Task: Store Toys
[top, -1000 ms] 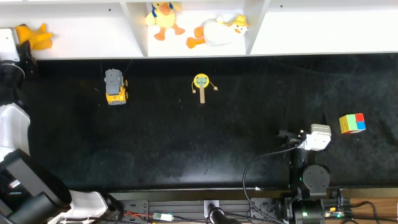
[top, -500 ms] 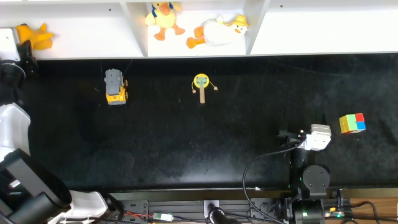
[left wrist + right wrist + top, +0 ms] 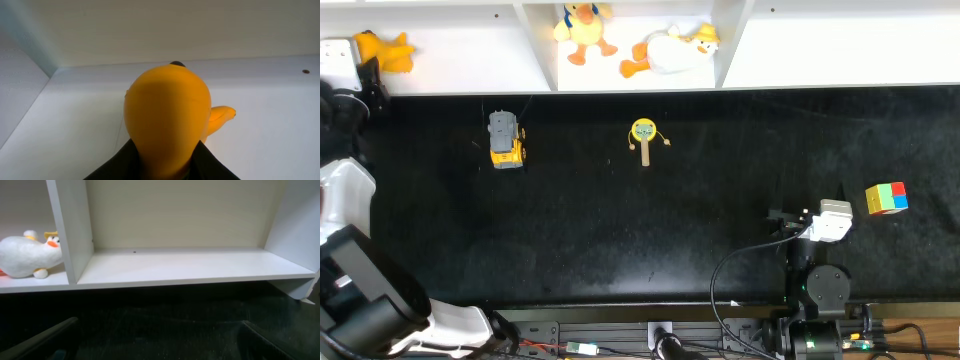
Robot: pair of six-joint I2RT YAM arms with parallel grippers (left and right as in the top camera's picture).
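Note:
An orange plush duck (image 3: 384, 48) sits in the left compartment of the white shelf (image 3: 450, 60), and my left gripper (image 3: 362, 68) is shut on it. In the left wrist view the orange plush duck (image 3: 167, 115) rises between the dark fingers, with the shelf floor and back wall behind it. A yellow duck (image 3: 583, 25) and a white duck (image 3: 670, 50) lie in the middle compartment. On the black mat stand a yellow toy truck (image 3: 505, 138), a small rattle (image 3: 644, 135) and a coloured cube (image 3: 886, 198). My right gripper (image 3: 825, 222) rests near the front, open and holding nothing.
The right wrist view faces the bare right compartment (image 3: 190, 265) of the shelf, with the white duck (image 3: 27, 255) beyond the divider. Cables run along the front edge of the mat (image 3: 750, 260).
My left gripper has pushed the orange duck a little farther up and into the left compartment. The right arm has not moved.

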